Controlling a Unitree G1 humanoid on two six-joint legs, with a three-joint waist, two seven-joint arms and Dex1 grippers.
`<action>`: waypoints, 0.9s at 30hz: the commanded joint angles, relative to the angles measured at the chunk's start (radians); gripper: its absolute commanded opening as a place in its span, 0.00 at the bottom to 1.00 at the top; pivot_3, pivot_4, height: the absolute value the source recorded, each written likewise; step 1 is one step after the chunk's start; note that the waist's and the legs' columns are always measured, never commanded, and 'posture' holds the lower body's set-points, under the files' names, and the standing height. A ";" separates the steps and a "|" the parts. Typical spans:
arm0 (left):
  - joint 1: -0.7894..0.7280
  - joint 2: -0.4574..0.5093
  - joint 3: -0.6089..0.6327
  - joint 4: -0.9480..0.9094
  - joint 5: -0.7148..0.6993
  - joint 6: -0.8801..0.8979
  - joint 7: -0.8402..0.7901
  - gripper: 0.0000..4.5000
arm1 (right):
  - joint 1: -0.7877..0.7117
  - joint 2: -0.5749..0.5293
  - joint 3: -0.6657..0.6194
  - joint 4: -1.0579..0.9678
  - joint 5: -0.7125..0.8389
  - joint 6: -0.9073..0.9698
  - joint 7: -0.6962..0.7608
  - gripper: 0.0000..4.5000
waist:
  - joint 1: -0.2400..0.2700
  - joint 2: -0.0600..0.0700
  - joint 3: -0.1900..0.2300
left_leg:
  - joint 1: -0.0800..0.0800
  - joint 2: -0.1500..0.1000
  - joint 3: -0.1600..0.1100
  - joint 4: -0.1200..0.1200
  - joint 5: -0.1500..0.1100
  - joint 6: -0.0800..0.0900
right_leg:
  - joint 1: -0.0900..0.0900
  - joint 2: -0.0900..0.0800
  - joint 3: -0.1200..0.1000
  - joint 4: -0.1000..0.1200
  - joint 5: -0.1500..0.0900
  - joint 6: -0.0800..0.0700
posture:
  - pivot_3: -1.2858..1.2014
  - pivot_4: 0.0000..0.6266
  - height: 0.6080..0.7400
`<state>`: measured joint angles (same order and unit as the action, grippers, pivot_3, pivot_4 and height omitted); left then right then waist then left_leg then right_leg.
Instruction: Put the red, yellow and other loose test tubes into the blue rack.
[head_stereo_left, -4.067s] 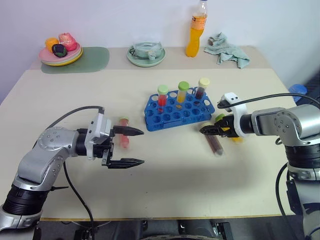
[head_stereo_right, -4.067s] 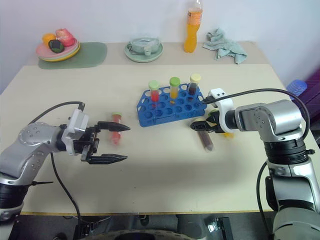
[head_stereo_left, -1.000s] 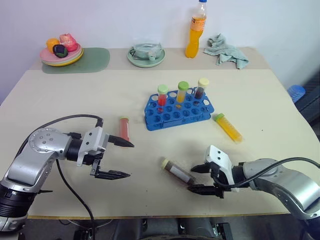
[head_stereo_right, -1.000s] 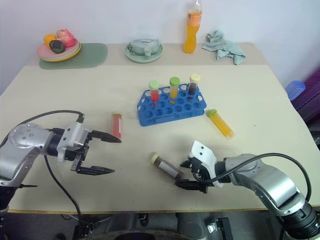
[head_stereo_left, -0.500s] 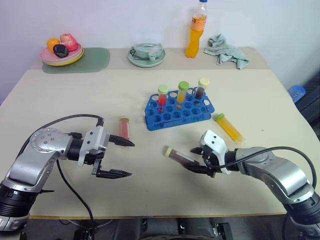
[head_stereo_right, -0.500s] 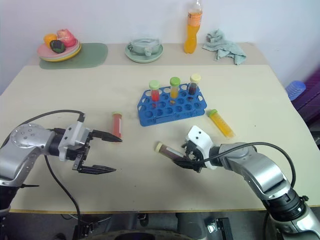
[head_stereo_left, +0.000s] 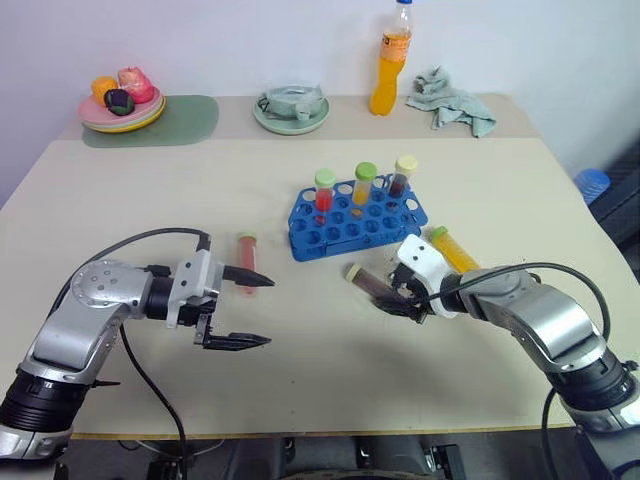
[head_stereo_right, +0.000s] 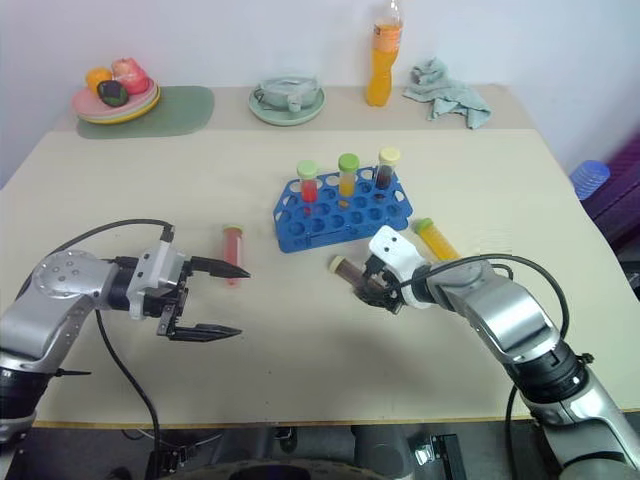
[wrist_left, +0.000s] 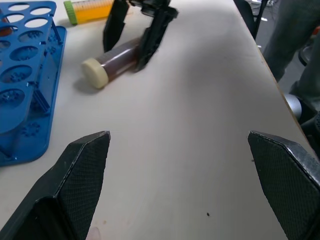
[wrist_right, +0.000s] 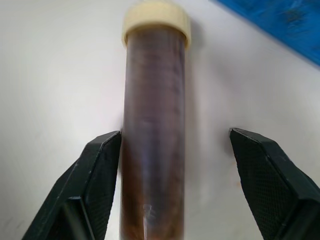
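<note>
Right gripper (head_stereo_left: 408, 297) straddles the dark brown cream-capped plastic test tube (head_stereo_left: 372, 285) lying on the beige table (head_stereo_left: 300, 360) just in front of the blue plastic rack (head_stereo_left: 357, 218); jaws part open, 1 finger (wrist_right: 95, 180) against the tube, the other clear. Left gripper (head_stereo_left: 245, 310) wide open, empty, near the red tube (head_stereo_left: 247, 260). Yellow tube (head_stereo_left: 455, 250) lies right of rack

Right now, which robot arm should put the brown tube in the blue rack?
The right. Its hand straddles the brown tube, just in front of the blue rack. The left hand is open and empty, nearer the red tube.
</note>
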<state>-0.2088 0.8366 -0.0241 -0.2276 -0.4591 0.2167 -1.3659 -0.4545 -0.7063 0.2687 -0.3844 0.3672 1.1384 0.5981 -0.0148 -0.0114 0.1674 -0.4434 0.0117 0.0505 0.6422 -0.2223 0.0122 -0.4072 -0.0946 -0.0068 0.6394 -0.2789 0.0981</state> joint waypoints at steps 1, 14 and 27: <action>0.007 -0.008 0.006 0.011 0.013 -0.043 0.004 1.00 | -0.034 0.016 -0.009 0.001 -0.007 0.035 -0.017 0.77 | 0.000 0.000 0.000 | 0.000 0.000 0.000 0.000 0.000 0.000 | 0.000 0.000 0.000 0.000 0.000 0.000 | 0.52 0.24 1.00; 0.077 -0.099 0.031 0.043 0.050 -0.101 0.160 1.00 | -0.090 0.084 -0.012 0.076 -0.043 0.061 -0.077 0.77 | -0.005 0.000 0.000 | 0.000 0.000 0.001 -0.001 0.000 0.000 | -0.001 -0.001 0.000 0.001 0.001 -0.001 | 0.52 0.24 1.00; 0.095 -0.121 0.043 -0.020 -0.003 -0.055 0.220 1.00 | -0.128 0.081 0.009 0.134 -0.062 0.076 -0.070 0.77 | -0.004 0.000 0.000 | 0.000 0.000 0.001 -0.001 0.000 0.000 | -0.001 -0.002 -0.001 0.000 0.001 -0.001 | 0.52 0.24 1.00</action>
<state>-0.1105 0.7163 -0.0116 -0.2156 -0.4387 0.1600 -1.1511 -0.5692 -0.6104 0.2724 -0.2604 0.3262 1.2095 0.5326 -0.0191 -0.0114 0.1673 -0.4431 0.0116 0.0519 0.6411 -0.2224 0.0122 -0.4083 -0.0962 -0.0073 0.6399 -0.2778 0.0970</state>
